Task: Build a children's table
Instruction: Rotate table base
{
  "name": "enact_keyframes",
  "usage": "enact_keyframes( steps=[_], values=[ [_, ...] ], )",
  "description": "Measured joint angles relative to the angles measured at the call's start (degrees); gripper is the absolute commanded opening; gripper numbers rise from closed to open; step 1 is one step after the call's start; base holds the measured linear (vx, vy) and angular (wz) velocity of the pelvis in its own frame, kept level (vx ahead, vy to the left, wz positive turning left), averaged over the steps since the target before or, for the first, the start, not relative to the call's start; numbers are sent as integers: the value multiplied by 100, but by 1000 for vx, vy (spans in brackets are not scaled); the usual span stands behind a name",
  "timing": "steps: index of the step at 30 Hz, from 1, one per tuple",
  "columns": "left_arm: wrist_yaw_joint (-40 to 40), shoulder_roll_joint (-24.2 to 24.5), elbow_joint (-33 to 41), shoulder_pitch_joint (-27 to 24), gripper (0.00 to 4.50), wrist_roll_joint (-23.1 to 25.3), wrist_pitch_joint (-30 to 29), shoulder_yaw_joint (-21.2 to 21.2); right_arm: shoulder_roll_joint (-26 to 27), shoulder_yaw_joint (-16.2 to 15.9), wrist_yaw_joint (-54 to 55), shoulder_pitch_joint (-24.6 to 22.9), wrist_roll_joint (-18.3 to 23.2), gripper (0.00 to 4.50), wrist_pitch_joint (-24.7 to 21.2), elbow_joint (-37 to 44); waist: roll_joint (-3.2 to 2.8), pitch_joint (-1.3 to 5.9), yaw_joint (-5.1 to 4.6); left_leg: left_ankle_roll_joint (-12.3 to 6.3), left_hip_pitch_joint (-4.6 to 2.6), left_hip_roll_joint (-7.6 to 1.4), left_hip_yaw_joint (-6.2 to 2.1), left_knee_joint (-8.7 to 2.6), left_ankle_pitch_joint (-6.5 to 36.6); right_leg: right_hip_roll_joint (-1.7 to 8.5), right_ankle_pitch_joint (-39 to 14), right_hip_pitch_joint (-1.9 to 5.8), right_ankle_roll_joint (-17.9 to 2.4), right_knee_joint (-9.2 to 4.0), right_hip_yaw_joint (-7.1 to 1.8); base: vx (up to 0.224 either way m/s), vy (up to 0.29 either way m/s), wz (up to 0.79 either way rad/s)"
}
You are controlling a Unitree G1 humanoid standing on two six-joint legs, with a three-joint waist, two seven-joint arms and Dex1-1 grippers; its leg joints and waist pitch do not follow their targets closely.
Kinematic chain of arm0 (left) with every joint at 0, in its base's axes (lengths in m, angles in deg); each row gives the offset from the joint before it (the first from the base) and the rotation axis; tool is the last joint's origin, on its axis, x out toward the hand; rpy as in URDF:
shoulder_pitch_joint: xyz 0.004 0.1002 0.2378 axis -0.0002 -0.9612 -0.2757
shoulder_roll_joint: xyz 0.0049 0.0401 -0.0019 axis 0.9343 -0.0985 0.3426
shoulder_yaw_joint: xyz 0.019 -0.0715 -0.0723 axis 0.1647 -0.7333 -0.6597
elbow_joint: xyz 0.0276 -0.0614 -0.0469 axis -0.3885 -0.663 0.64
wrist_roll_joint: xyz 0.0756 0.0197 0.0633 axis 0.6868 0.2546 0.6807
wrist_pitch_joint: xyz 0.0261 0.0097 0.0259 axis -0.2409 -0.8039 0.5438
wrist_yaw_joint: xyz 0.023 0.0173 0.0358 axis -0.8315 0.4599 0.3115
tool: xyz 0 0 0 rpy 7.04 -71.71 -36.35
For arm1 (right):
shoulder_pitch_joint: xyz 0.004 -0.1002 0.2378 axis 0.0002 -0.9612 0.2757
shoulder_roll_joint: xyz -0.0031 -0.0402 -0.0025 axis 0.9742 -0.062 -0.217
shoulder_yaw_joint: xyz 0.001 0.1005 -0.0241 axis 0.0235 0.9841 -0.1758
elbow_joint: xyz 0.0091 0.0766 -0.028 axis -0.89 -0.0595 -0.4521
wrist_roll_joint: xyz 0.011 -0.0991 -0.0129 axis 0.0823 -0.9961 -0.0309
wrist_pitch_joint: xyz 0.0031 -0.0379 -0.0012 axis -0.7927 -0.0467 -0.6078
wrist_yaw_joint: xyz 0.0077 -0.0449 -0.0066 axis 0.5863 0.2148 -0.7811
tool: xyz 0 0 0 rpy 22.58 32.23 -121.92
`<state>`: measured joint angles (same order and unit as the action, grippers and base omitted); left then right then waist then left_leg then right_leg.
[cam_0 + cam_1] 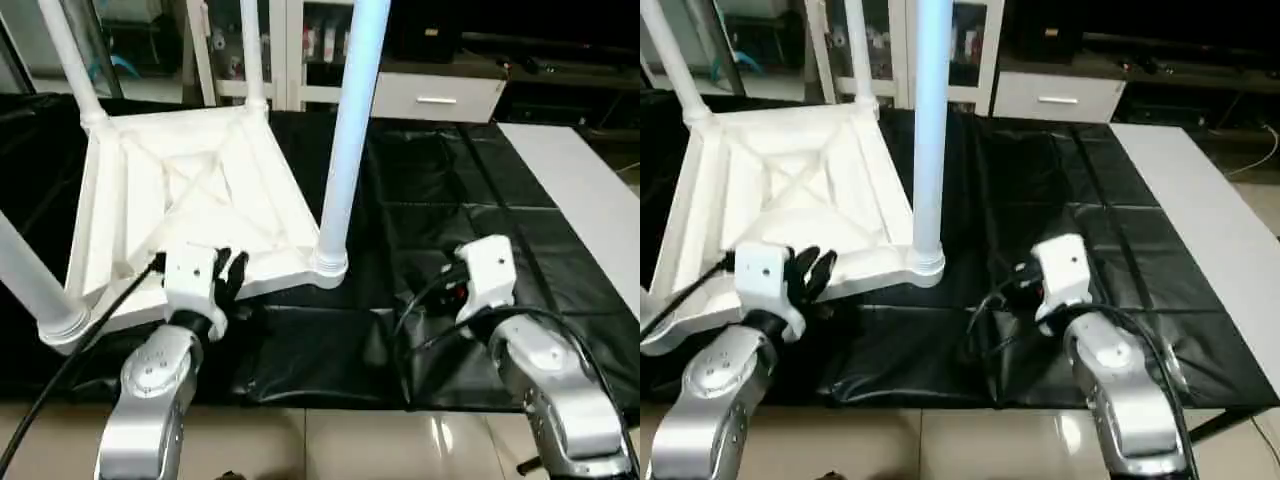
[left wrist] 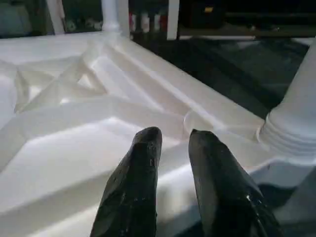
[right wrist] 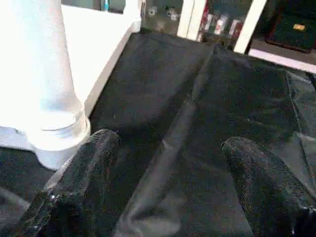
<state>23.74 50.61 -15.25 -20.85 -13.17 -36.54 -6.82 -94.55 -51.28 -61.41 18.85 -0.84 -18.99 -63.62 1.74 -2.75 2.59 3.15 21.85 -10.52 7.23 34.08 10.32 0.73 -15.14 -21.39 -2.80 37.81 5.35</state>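
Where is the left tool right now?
In the left eye view, the left tool sits at lower left, at the near edge of the upturned tabletop, left of the nearest upright leg.

The upturned tabletop [image 1: 790,190] carries upright legs [image 1: 930,130] on black sheeting [image 1: 1060,190], left pincer [image 1: 812,272] at its near edge.

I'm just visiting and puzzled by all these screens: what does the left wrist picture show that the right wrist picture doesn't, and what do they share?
The left wrist view alone shows the tabletop's ribbed underside, with the left gripper over it, fingers nearly together. The right wrist view alone shows the black sheet under the right gripper, fingers wide apart and holding nothing. Both share the near leg standing in its corner socket, and shelves behind.
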Motion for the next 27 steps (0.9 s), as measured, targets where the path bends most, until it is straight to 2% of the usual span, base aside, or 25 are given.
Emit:
enact_keyframes(
  steps=[2, 4, 6, 7, 8, 11, 12, 15, 18, 21, 23, 25, 27],
  values=[
    [37, -30, -1, 0, 122, 0, 0, 7, -18, -47, -29, 114, -6, 373, 1, -26, -31, 3, -8, 45, -18, -43, 45, -10, -25, -2, 46, 19, 5, -68, 15, 0, 0, 0],
    [83, -11, -2, -2, 122, 4, 0, 9, -24, -110, -84, 115, -10, 373, 0, -35, -21, -6, -28, 67, -74, -48, 97, -33, -11, 16, 62, 76, 26, -118, 9, 0, 0, 0],
    [128, 4, -1, -6, 122, 12, -1, 32, -16, -144, -152, 115, -4, 373, 0, -34, -22, -40, -42, 122, -180, -43, 121, -47, 37, 35, 56, 186, 49, -206, 14, 17, 57, -1],
    [129, 20, 4, -14, 122, 12, -1, 43, -16, -144, -181, 115, 0, 373, 3, -35, -24, -47, -45, 116, -212, -43, 126, -52, 50, 40, 53, 210, 56, -236, 18, 17, 67, -3],
    [130, 45, 42, -54, 122, 7, -2, 46, -17, -145, -219, 115, 6, 373, 14, -44, -12, -82, -57, 106, -307, -42, 139, -57, 107, 56, 36, 321, 92, -312, 37, 29, 73, -9],
    [132, 50, 53, -115, 122, 2, -3, 38, -18, -152, -291, 115, 22, 373, 28, -99, 1, -86, -99, 81, -389, -35, 136, -55, 175, 66, 27, 454, 107, -431, 43, 58, 74, -11],
    [132, 54, 59, -132, 122, 1, -5, 32, -21, -154, -320, 115, 28, 373, 29, -107, 16, -73, -107, 70, -379, -29, 145, -56, 198, 71, 30, 480, 106, -453, 34, 83, 72, -12],
    [135, 78, 65, -144, 122, -5, -16, 3, -28, -160, -346, 115, 62, 373, 31, -206, 69, -34, -110, 30, -373, -3, 185, -52, 278, 97, 52, 486, 114, -473, 6, 110, 42, -3],
    [147, 93, 121, -159, 122, -8, -17, 1, -31, -160, -369, 116, 66, 373, 31, -215, 81, -20, -75, -41, -348, 9, 200, -47, 340, 106, -29, 497, 136, -474, 3, 109, 15, 1],
    [160, 92, 152, -180, 122, -21, -28, 2, -31, -179, -422, 117, 64, 373, 35, -215, 86, -5, -67, -112, -366, 24, 186, -30, 407, 110, -103, 506, 157, -462, 4, 100, 2, 4],
    [178, 93, 153, -183, 122, -21, -53, 0, -31, -203, -446, 121, 65, 373, 38, -215, 97, 2, -72, -140, -372, 47, 166, -21, 446, 128, -165, 498, 146, -412, 2, 110, -6, 8],
    [184, 96, 153, -183, 122, -20, -87, -2, -31, -209, -449, 123, 65, 373, 45, -215, 123, 18, -79, -218, -374, 91, 161, 33, 512, 179, -277, 460, 156, -262, -19, 93, -12, 8],
    [184, 92, 155, -184, 122, -24, -93, 1, -38, -209, -449, 123, 64, 373, 58, -237, 119, 20, -40, -383, -297, 110, 141, 136, 605, 150, -326, 495, 180, -244, -41, 52, -21, 3]
  ],
)
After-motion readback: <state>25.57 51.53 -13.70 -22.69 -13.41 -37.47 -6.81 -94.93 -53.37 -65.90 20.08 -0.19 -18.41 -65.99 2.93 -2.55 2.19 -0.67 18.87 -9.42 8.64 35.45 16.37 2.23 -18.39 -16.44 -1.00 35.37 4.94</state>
